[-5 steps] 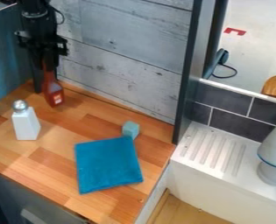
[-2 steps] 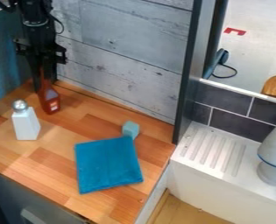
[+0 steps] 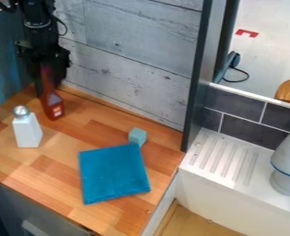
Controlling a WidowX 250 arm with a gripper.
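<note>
Hanging at the back left of the counter (image 3: pixel 113 131): your black two-finger tool (image 3: pixel 49 84), at the neck of a red-brown sauce bottle (image 3: pixel 51 103).
Your bottle: one, white-labelled, base down, near the plank wall (image 3: pixel 128 60); you cannot tell whether the tool grips it. Also before you: one white bottle (image 3: pixel 27 132), silver-topped, upright; one blue folded cloth (image 3: pixel 113 174), flat; one pale teal block (image 3: pixel 137 136), by the cloth's far corner.

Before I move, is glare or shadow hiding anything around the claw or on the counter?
In the camera view, the black claw is so dark that its parts merge, and where it meets the reddish-brown bottle is hard to read; a small highlight sits on the silver cap; the blue cloth is evenly lit, free of glare.
</note>
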